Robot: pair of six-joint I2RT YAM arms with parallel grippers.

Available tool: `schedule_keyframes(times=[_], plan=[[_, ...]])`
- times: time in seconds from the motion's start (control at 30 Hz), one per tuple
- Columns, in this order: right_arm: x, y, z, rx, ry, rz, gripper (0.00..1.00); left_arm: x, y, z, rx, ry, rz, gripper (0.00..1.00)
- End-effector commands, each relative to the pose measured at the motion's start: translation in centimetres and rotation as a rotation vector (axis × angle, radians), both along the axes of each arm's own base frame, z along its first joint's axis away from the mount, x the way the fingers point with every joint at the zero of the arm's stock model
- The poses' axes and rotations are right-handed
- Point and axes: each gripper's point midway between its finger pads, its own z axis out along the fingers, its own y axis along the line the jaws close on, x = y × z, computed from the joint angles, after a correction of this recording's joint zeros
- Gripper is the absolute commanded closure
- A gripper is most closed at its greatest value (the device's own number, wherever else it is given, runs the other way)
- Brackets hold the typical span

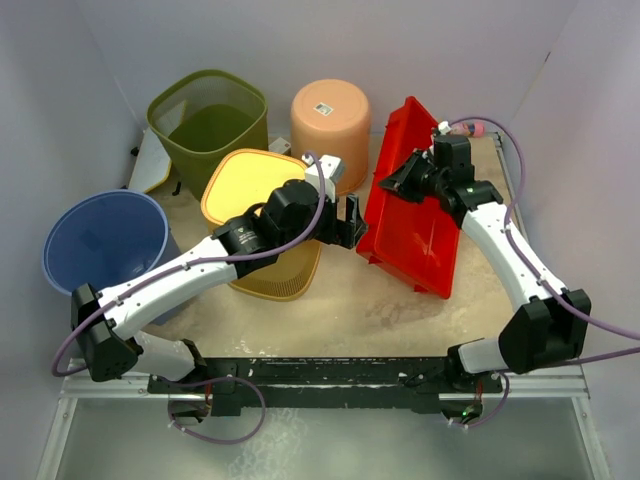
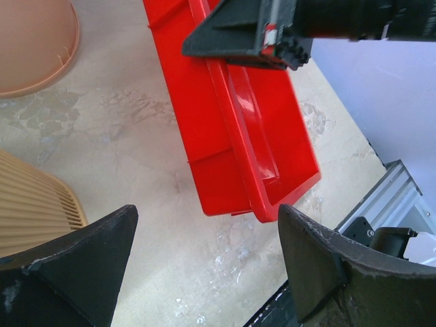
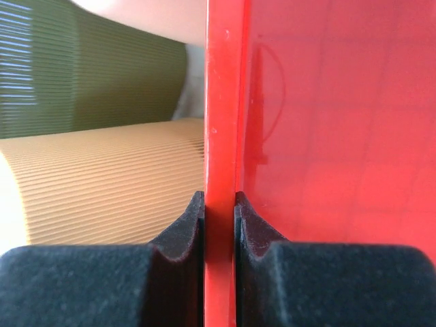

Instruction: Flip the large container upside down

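**A:** Where is the red bin (image 1: 410, 225) sitting?

**B:** It is lying right of centre on the tabletop (image 1: 350, 310), tipping up on one long side. The right fingers (image 3: 193, 221) are clamping its upper wall, one on each face.

**A:** And the left fingers (image 1: 350, 222)?

**B:** They are hanging wide apart just beside the bin's near-left corner, holding nothing.

**A:** So how should the roll go?

**B:** I am thinking the right arm should be swinging that wall over in an arc and letting the low edge act as the hinge. The left fingers could be steadying the corner so that it is not skidding. The grip is thin, so slipping looks like the risk.

**A:** Anything spilling out?

**B:** The bin is looking empty. The green bin (image 1: 210, 120) and the blue bucket (image 1: 105, 240) are standing upright, apparently empty too. The peach bucket (image 1: 332, 120) and the yellow basket (image 1: 262, 225) are sitting bottom up.
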Motion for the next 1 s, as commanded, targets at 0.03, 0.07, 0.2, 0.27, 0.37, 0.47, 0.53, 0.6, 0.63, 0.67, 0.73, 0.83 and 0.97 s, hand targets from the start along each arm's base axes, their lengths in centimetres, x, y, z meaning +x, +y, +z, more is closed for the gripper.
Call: schedule_keyframes(times=[0.03,0.07,0.2,0.27,0.37,0.47,0.53,0.6,0.63,0.67,0.73,0.83,0.97], plan=[[0.1,3.2,6.8,0.216,-0.212,0.125,1.00,0.1,0.1,3.3,-0.077,-0.086,0.002,0.19],[0.0,3.3,6.9,0.226,-0.219,0.135,1.00,0.1,0.1,3.3,-0.078,-0.086,0.000,0.19],[-0.3,3.9,7.4,0.321,-0.240,0.176,1.00,0.0,0.1,3.2,-0.080,-0.083,-0.003,0.19],[-0.5,4.3,7.5,0.379,-0.245,0.206,1.00,0.0,0.1,3.3,-0.080,-0.086,-0.002,0.19],[-0.7,5.0,7.9,0.451,-0.253,0.250,1.00,0.1,0.1,3.3,-0.080,-0.087,0.000,0.19],[-0.9,5.5,8.3,0.517,-0.262,0.272,1.00,0.1,0.2,3.4,-0.082,-0.088,0.001,0.19],[-1.1,5.8,8.9,0.561,-0.276,0.291,1.00,0.1,0.1,3.4,-0.081,-0.089,0.002,0.19],[-1.2,6.0,9.3,0.595,-0.282,0.304,1.00,0.1,0.1,3.4,-0.080,-0.090,0.001,0.19],[-1.3,6.1,9.7,0.611,-0.293,0.312,1.00,0.1,0.1,3.4,-0.080,-0.089,0.002,0.19],[-1.3,6.0,9.6,0.619,-0.286,0.308,1.00,0.1,0.1,3.4,-0.082,-0.090,0.000,0.19],[-1.3,5.7,9.6,0.639,-0.292,0.307,1.00,0.1,0.1,3.4,-0.081,-0.090,0.000,0.19],[-1.2,4.7,8.4,0.645,-0.268,0.279,1.00,0.1,0.1,3.3,-0.076,-0.089,-0.001,0.19],[-1.2,2.5,5.5,0.639,-0.218,0.232,1.00,0.0,0.1,3.2,-0.073,-0.089,-0.003,0.19]])
